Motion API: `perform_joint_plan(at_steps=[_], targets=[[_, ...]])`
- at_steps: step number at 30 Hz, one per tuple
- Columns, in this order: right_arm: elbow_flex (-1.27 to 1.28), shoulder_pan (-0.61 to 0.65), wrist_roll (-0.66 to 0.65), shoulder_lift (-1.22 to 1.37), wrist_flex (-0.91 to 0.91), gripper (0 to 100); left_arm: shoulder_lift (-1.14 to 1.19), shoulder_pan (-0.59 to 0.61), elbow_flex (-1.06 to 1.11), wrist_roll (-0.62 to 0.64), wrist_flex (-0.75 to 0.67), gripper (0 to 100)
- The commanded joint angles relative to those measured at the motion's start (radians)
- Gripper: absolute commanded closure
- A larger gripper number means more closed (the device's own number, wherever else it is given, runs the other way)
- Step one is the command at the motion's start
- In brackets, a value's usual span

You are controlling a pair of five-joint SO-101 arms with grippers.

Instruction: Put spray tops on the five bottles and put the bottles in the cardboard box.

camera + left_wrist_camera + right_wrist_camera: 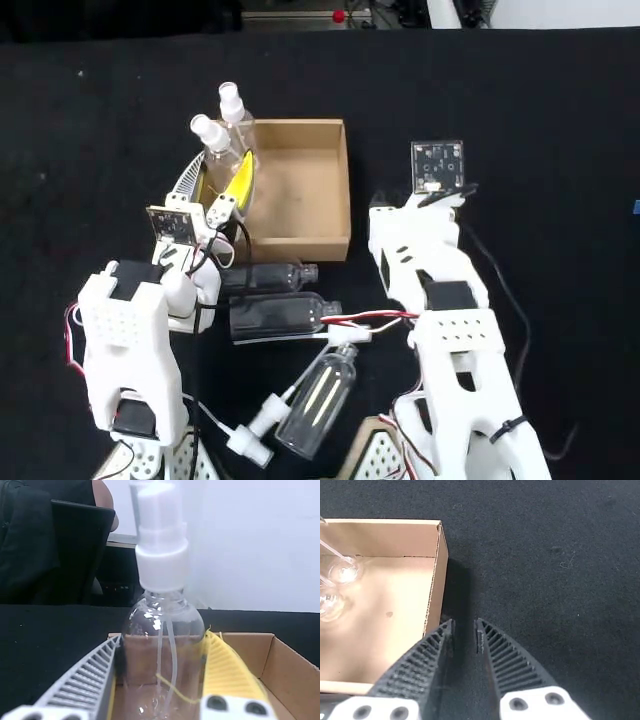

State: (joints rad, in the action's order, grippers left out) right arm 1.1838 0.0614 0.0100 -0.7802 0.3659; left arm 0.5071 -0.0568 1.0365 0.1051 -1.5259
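the cardboard box (pixel 300 200) has bare floor toward its right wall. its left part is taken up by a held bottle (pixel 214 148), clamped in the left hand (pixel 222 168), and a second upright bottle (pixel 237 122). the right hand (pixel 465 625), fingers a little apart, sits just outside the right wall. between the arms, lying bottles (pixel 275 317), loose spray tops (pixel 270 410) and wires (pixel 372 320) crowd the tabletop (pixel 560 120) toward its near edge. bare black cloth runs along the far and right edges.
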Motion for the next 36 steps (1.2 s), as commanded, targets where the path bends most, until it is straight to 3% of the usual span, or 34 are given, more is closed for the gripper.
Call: perform_joint_plan(at_steps=[1, 4, 25, 30, 36], targets=[[-0.013, -0.011, -0.002, 0.001, -0.038, 94.9, -0.003, -0.018, -0.019, -0.002, -0.008, 78], [-0.013, -0.011, -0.002, 0.001, -0.038, 94.9, 0.003, -0.019, -0.019, -0.002, -0.008, 73], [-0.015, -0.011, -0.002, 0.001, -0.038, 94.9, -0.094, -0.01, 0.01, -0.002, -0.003, 74], [-0.015, -0.011, -0.002, 0.001, -0.038, 94.9, -0.247, 0.001, 0.016, 0.009, 0.215, 74], [-0.015, -0.011, -0.002, 0.001, -0.038, 94.9, -0.354, 0.012, 0.018, 0.008, 0.33, 74]])
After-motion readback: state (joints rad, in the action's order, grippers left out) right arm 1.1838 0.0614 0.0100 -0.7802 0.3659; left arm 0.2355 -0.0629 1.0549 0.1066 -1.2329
